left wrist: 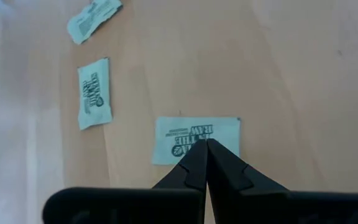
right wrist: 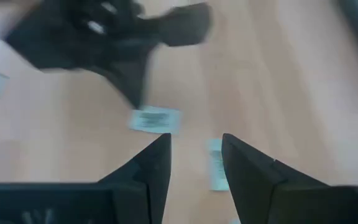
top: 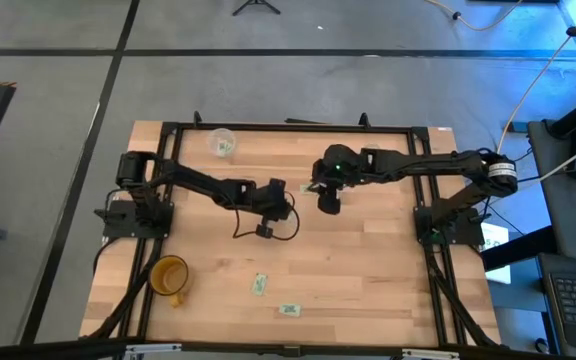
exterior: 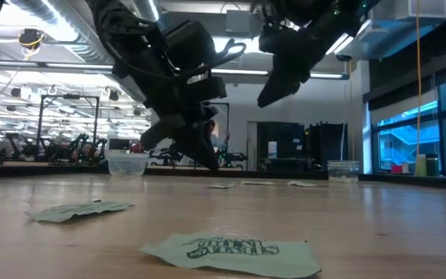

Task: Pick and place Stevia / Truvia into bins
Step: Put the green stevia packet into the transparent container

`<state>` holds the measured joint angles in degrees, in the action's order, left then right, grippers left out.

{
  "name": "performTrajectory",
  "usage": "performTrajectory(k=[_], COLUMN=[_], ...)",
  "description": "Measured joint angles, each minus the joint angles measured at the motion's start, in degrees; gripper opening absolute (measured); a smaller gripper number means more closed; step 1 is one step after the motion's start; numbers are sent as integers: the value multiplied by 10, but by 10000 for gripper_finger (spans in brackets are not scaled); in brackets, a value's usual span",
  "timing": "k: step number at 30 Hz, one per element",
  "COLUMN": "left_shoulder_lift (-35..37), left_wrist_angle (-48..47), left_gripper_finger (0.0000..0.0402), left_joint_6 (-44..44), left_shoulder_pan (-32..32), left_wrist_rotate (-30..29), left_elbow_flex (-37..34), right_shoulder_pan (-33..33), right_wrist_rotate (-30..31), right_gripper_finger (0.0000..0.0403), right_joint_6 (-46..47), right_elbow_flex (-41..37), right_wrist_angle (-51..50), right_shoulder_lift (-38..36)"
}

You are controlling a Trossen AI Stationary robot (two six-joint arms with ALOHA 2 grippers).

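Several whitish sachets with green print lie flat on the wooden table. Two are near the front edge (top: 259,284) (top: 288,309); others lie mid-table (exterior: 258,183). My left gripper (left wrist: 207,144) is shut and points down at one sachet (left wrist: 194,138), with two more sachets (left wrist: 94,93) (left wrist: 94,18) beside it. My right gripper (right wrist: 194,149) is open and raised over mid-table (top: 328,200), above another sachet (right wrist: 216,165). The cloudy cup (top: 221,143) stands near the far edge. A clear cup (exterior: 343,169) stands at the far right. My left gripper's shut fingertips (left wrist: 199,155) stand over the near edge of the sachet (left wrist: 194,127), coming from above and slanting down. The sachet lies flat on the table. I cannot tell whether the tips touch it.
A yellow-orange mug (top: 168,277) stands near the front left corner. A black frame (top: 268,125) borders the tabletop. The left arm's cable (top: 286,225) loops beside its gripper. Bare wood shows to the front right.
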<state>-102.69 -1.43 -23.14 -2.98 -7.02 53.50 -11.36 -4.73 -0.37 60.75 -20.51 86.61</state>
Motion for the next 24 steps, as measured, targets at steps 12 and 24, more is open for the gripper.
performTrajectory(k=[12, 24], left_shoulder_lift=[0, -18], left_wrist_angle=[4, 64], left_gripper_finger=[2, 1], left_joint_6=[0, 14], left_shoulder_pan=[-4, 0], left_wrist_rotate=[-7, -8], left_elbow_flex=[-16, -25], right_shoulder_pan=[-5, -9], right_wrist_rotate=[-44, -28], right_gripper_finger=[146, 146], right_joint_6=[148, 243], right_elbow_flex=[0, 0], right_wrist_angle=[31, 48], right_shoulder_lift=[50, 57])
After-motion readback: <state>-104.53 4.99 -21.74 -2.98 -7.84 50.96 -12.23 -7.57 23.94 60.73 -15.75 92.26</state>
